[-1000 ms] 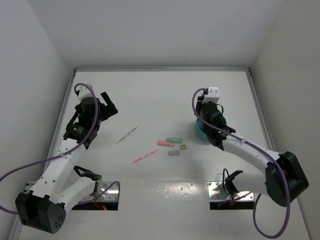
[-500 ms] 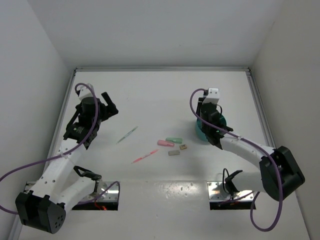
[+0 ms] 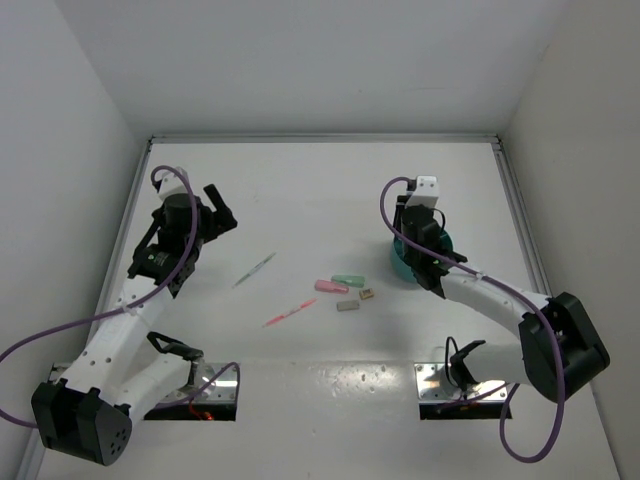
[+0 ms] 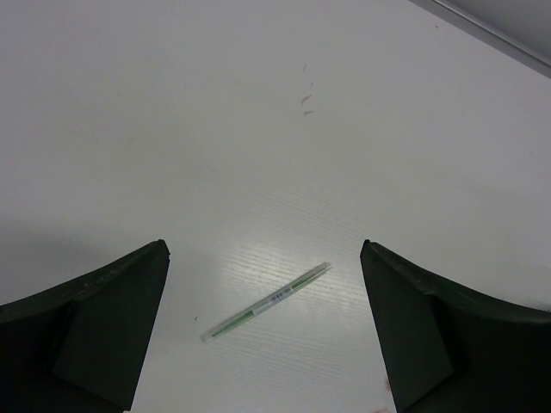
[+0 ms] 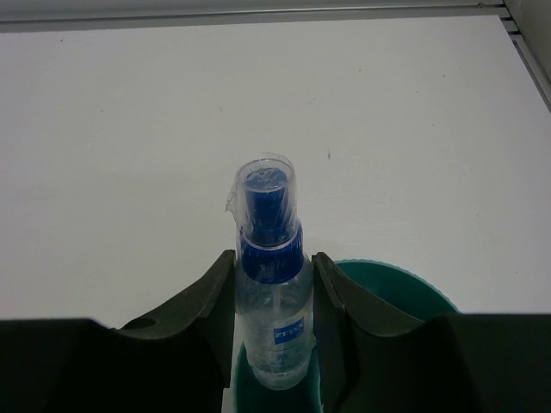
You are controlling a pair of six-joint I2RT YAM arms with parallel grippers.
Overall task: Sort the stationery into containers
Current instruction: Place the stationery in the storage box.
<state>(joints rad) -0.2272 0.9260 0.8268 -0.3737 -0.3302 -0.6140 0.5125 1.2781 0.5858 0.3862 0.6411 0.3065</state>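
Observation:
My right gripper (image 3: pixel 418 246) is shut on a small clear bottle (image 5: pixel 271 288) with a blue cap. It holds the bottle upright with its base down inside the round teal cup (image 5: pixel 405 288), which also shows in the top view (image 3: pixel 398 262). My left gripper (image 4: pixel 263 255) is open and empty above the table, also seen in the top view (image 3: pixel 216 209). A thin white-green pen (image 4: pixel 267 301) lies to the right of it, also in the top view (image 3: pixel 255 269). A pink pen (image 3: pixel 289 313), a pink stick (image 3: pixel 331 287), a green stick (image 3: pixel 347 280), a tan block (image 3: pixel 367 294) and a grey block (image 3: pixel 346 306) lie mid-table.
White walls close the table on the left, back and right, with a metal rail (image 3: pixel 320 139) along the far edge. The two arm base plates (image 3: pixel 455 385) sit at the near edge.
The right arm has shifted slightly at the cup, still holding the bottle. The left arm and the items on the table have not moved.

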